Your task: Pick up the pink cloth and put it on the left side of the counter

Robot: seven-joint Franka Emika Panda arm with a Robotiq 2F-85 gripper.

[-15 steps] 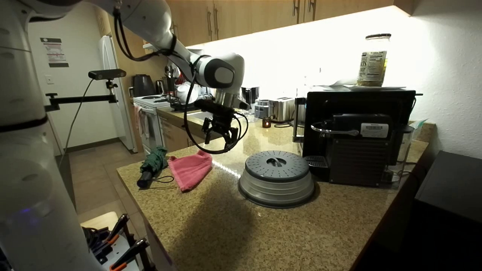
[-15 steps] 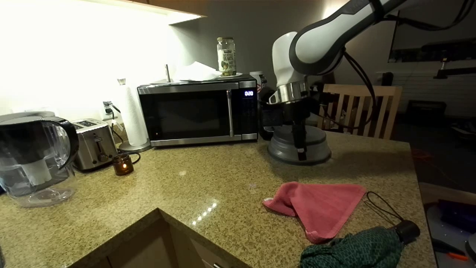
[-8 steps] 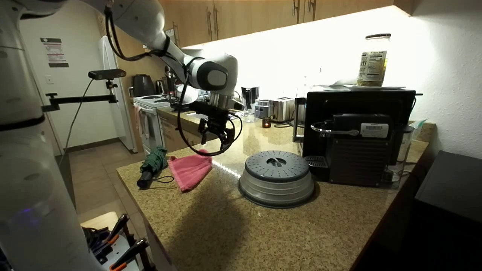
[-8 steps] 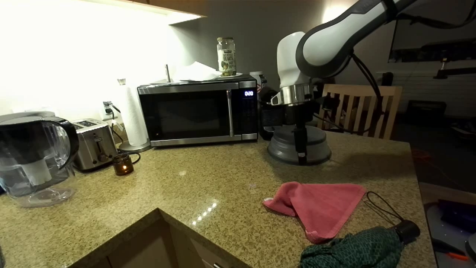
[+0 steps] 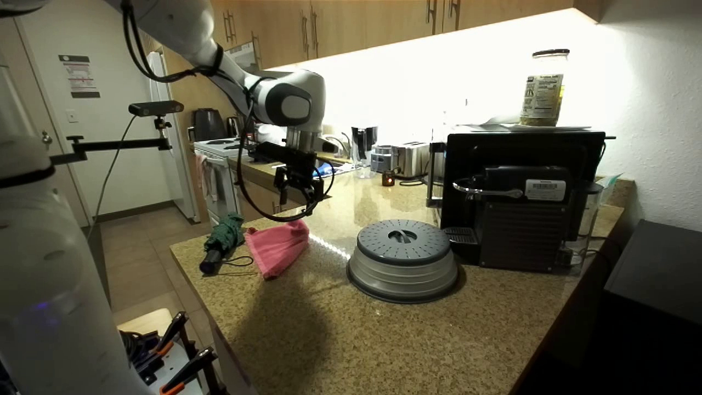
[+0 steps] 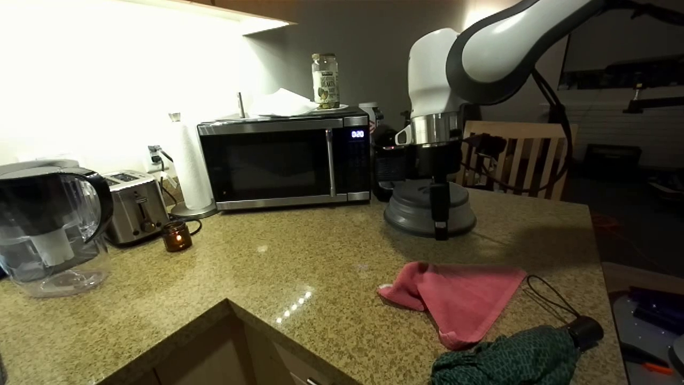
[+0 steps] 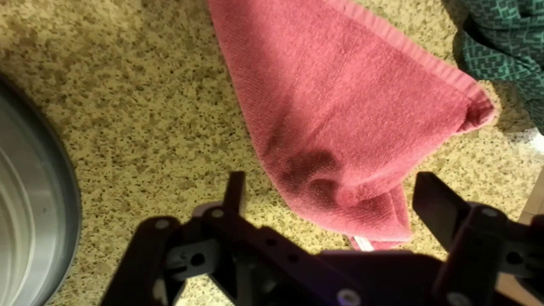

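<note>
The cloth (image 6: 470,299) lies ungrasped on the counter (image 6: 299,246); the claw (image 7: 330,187) hangs spread and empty, seemingly above it, height unclear. Gripping, lifting and placing it leftward are undone.

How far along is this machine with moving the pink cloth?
Looks done: reaching over; the open gripper hangs above the counter. In hand: apparently lining up a grasp, since one end of the pink cloth shows between the spread fingers in the wrist view, though nothing is held. Left to do: gripping the cloth, which lies beside the green umbrella, lifting it and setting it on the counter's left side.
</note>
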